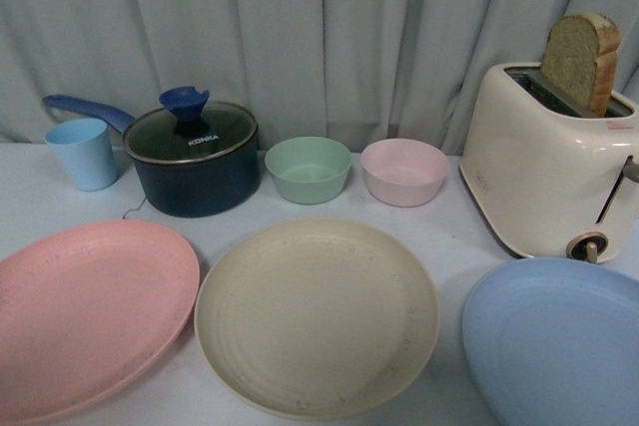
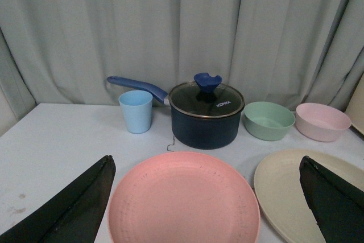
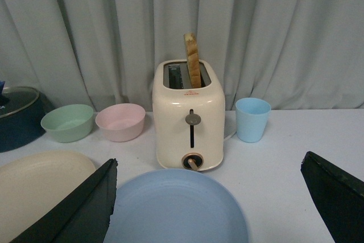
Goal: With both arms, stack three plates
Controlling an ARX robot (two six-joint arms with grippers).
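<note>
Hovering with jaws spread wide and empty, the left gripper (image 2: 206, 162) has the pink plate (image 2: 183, 203) directly ahead between them, the cream plate (image 2: 281, 189) beside one jaw. Right gripper (image 3: 210, 160), equally released, faces the blue plate (image 3: 176, 206).

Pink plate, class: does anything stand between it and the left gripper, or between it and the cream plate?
Nothing visible. The open left gripper faces the pink plate directly; only bare table separates it from the cream plate.

Dim, even light; soft shadows; slightly blurry, no glare.
</note>
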